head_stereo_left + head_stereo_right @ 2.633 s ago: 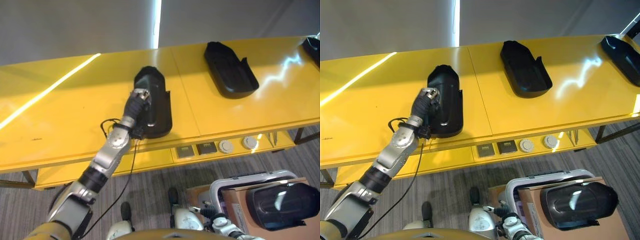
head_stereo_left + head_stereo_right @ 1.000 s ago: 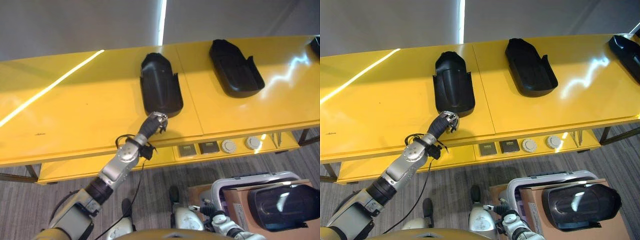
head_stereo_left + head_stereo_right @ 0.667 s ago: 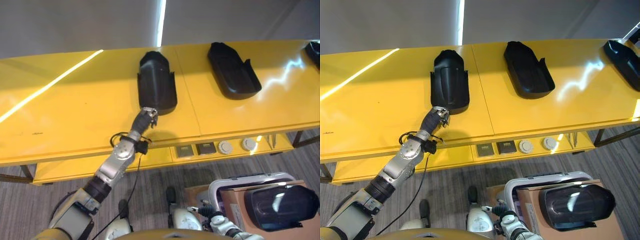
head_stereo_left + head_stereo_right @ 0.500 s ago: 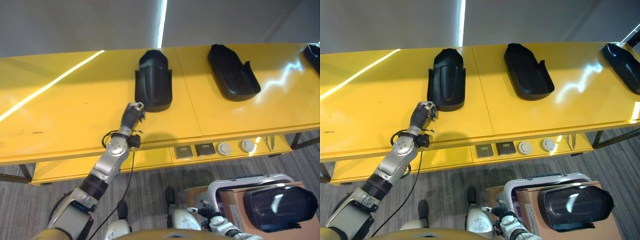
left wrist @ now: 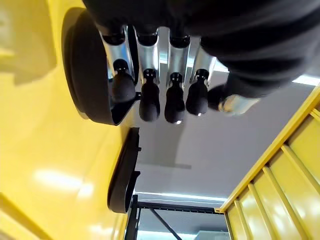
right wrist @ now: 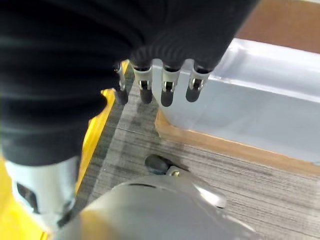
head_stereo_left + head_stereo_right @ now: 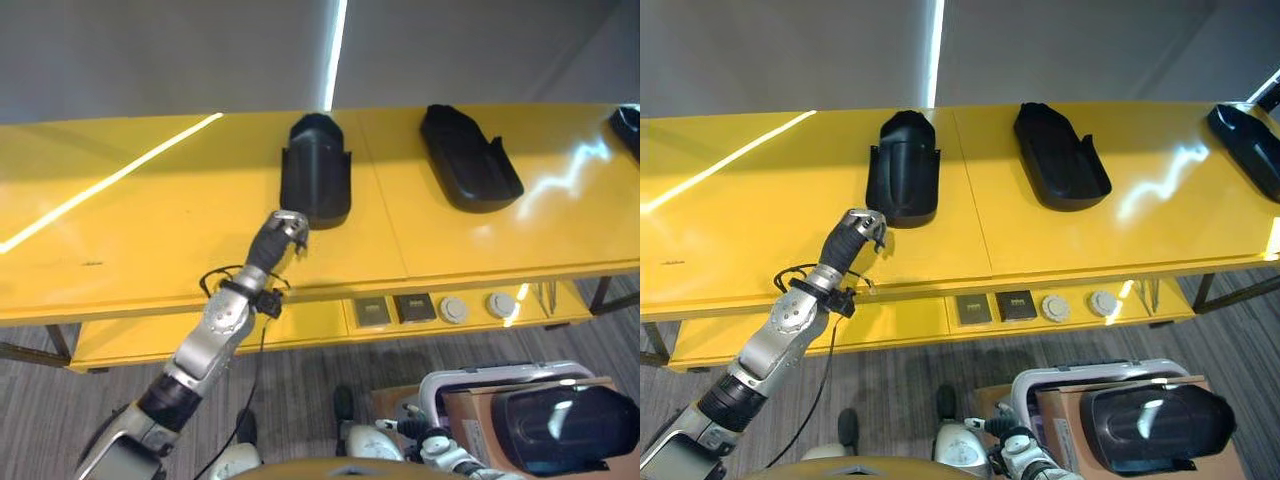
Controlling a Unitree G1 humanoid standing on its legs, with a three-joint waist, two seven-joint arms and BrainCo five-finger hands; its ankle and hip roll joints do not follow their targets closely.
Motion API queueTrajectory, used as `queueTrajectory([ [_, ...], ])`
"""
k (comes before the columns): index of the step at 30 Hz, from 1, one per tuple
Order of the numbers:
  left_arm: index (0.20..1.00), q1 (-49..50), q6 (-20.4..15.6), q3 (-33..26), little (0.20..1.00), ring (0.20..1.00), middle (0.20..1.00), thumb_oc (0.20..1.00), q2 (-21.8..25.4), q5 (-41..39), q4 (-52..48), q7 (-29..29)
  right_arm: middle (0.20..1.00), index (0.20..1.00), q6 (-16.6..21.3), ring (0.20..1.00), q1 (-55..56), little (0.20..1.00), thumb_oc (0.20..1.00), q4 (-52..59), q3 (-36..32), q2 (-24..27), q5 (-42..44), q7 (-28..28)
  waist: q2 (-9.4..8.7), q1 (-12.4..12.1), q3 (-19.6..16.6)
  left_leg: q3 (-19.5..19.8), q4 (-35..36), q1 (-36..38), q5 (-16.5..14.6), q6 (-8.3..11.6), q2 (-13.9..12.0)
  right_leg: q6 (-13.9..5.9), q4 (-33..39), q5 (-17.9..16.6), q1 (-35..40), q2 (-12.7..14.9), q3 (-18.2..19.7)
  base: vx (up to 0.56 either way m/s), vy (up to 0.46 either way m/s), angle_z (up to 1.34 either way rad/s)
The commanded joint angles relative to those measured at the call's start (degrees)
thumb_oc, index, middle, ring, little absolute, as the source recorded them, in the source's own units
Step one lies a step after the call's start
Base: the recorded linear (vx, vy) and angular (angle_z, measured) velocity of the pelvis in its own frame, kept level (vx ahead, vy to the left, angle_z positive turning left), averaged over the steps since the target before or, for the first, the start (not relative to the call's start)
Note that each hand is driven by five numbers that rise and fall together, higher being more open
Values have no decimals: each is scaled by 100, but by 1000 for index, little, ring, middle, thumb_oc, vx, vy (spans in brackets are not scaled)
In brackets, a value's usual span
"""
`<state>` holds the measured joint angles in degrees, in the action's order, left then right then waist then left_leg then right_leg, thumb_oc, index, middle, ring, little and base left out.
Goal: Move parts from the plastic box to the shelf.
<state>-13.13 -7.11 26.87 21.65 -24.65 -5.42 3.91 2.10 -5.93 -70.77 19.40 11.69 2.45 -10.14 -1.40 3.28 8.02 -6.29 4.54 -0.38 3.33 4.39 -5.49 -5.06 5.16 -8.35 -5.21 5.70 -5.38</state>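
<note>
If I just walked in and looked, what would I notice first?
Probably the long bright yellow shelf stretching across the room, with black parts lying on top. One black part sits near the middle, another lies to its right, and a third peeks in at the far right end. You'd also spot the robot's left hand over the shelf just in front of the middle part, holding nothing.

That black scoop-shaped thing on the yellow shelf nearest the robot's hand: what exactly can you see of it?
The black part is a long, dark moulded shell, plastic by its look, rounded at the far end and closed by a rounded wall at the near end, with raised side walls. It lies flat, hollow side up, on the yellow shelf, beside the seam between two panels. The left hand hangs just short of its near end, apparently not touching it.
</note>
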Motion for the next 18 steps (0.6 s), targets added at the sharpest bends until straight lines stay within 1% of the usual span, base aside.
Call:
queueTrajectory([
  [1,1000,360,-331,-277,1000,1000,1000,1000,266,102,-502,-404,1000,1000,-23,1000,-60,1000,1000,-253,-17,-195,84,121,-10,-122,-56,279,46,72,-275,23,-147,-281,-22,767,711,214,-328,41,-20,11],
  [2,1000,759,-373,-416,1000,1000,1000,1000,312,182,-532,-383,1000,1000,-16,1000,-53,1000,1000,-285,-63,-190,73,118,-16,-195,-122,346,46,133,-282,23,-152,-252,-41,828,821,194,-385,31,-16,18],
  [4,1000,1161,-409,-568,1000,1000,1000,1000,329,242,-600,-337,1000,1000,-9,1000,-51,1000,1000,-317,-127,-169,49,83,-27,-294,-176,442,46,196,-287,6,-140,-241,-52,879,934,204,-459,0,23,32],
  [5,1000,1374,-428,-656,1000,1000,1000,1000,349,315,-643,-298,1000,1000,-9,1000,-38,1000,1000,-355,-180,-165,56,49,-50,-373,-200,495,35,219,-300,-26,-94,-260,-55,881,999,235,-510,-16,42,40],
  [6,1000,1381,-424,-658,1000,1000,1000,1000,351,317,-650,-297,1000,1000,-8,1000,-36,1000,1000,-356,-178,-167,55,49,-53,-369,-199,498,34,222,-301,-27,-91,-262,-53,882,1005,238,-513,-21,57,39],
  [9,1000,1484,-470,-625,1000,1000,1000,1000,415,522,-672,-232,1000,1000,32,1000,25,1000,1000,-359,-312,-160,187,-6,-112,-438,-223,571,-8,218,-375,-123,29,-336,-79,837,1039,358,-562,-16,92,17],
  [13,1000,1289,-534,-596,1000,1000,1000,1000,534,808,-717,-81,1000,1000,204,1000,266,1000,1000,-53,-711,-173,877,-83,-195,-314,-204,537,-35,185,-442,-261,224,-477,-449,761,857,578,-470,-32,176,10],
  [15,1000,1106,-603,-554,1000,1000,1000,1000,651,1061,-700,-1,1000,1000,216,1000,388,1000,1000,34,-808,-184,1000,-87,-221,-179,-93,446,-6,162,-469,-374,315,-605,-895,680,473,712,-313,-122,249,-3],
  [16,1000,1003,-620,-538,1000,1000,1000,1000,684,1130,-656,55,1000,1000,231,1000,448,1000,1000,54,-903,-189,1107,-127,-244,-48,-2,371,27,169,-485,-407,365,-680,-1024,508,289,768,-191,-140,223,-15],
  [17,1000,956,-654,-534,1000,1000,1000,1000,674,1162,-602,82,1000,1000,226,1000,429,1000,1000,66,-901,-195,1095,-131,-259,-66,32,298,39,164,-501,-427,396,-730,-1066,387,166,814,-112,-139,201,-27],
  [18,1000,881,-682,-532,1000,1000,1000,1000,675,1238,-522,154,1000,1000,226,1000,411,1000,1000,52,-927,-220,1119,-170,-256,-23,92,198,46,166,-504,-438,416,-786,-1040,250,71,848,-74,-112,172,-48],
])
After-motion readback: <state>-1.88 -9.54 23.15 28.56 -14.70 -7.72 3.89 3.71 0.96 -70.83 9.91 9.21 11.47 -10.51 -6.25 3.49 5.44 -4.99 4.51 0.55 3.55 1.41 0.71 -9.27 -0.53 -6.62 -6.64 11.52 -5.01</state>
